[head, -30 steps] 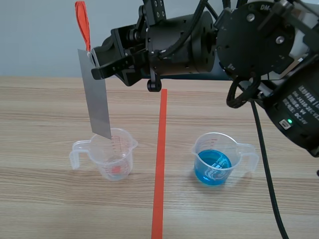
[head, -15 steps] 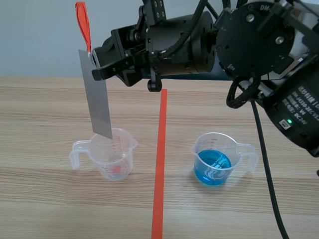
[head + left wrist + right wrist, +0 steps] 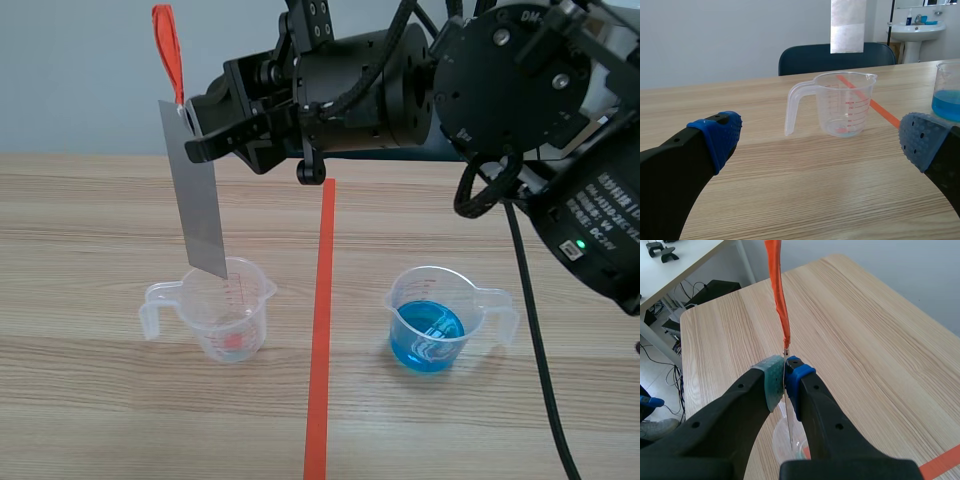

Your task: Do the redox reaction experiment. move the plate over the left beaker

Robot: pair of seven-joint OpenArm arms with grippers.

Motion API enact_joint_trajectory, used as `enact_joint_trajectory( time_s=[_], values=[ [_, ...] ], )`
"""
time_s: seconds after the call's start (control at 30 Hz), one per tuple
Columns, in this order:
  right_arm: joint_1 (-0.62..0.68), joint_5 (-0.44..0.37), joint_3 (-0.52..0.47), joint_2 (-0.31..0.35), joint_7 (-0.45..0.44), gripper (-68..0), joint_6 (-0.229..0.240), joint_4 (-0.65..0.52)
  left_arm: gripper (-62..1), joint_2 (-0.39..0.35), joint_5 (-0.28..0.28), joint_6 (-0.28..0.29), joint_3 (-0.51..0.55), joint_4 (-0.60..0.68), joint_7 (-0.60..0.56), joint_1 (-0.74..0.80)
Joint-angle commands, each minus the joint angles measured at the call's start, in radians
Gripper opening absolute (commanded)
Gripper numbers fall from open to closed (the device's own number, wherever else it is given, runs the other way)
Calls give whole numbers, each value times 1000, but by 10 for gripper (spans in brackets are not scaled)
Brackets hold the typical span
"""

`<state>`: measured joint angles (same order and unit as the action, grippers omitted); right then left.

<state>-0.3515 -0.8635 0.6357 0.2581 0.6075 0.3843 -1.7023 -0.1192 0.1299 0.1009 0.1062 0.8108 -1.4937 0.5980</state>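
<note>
A thin grey metal plate (image 3: 197,192) with an orange tag (image 3: 166,45) at its top hangs upright above the left beaker (image 3: 225,308), its lower corner just over the rim. The right gripper (image 3: 186,125), reaching across from the right, is shut on the plate's top edge; the right wrist view shows the plate (image 3: 788,421) edge-on between the pads (image 3: 771,378), with the orange tag (image 3: 778,292) rising above them. The left beaker (image 3: 842,104) is clear, with a red spot at its bottom. My left gripper (image 3: 817,142) is open, low over the table, the beaker ahead of it.
A second beaker (image 3: 434,320) with blue liquid stands right of the orange-red tape line (image 3: 321,320); it shows beside the left gripper's right finger as the blue beaker (image 3: 948,92). A dark chair (image 3: 835,56) and a sink (image 3: 919,32) lie beyond the table.
</note>
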Motion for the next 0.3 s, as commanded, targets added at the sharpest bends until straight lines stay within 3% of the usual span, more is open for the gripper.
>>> enact_joint_trajectory(
  time_s=[0.0, 0.27],
  values=[
    [-19, -10, -13, -3, -21, -669, 1, -9, 14, 0, -6, -1, 6, 15, -17, 0],
    [-20, -6, -13, -3, -23, -669, 1, -9, 14, 0, -6, -1, 6, 15, -17, -3]
  ],
)
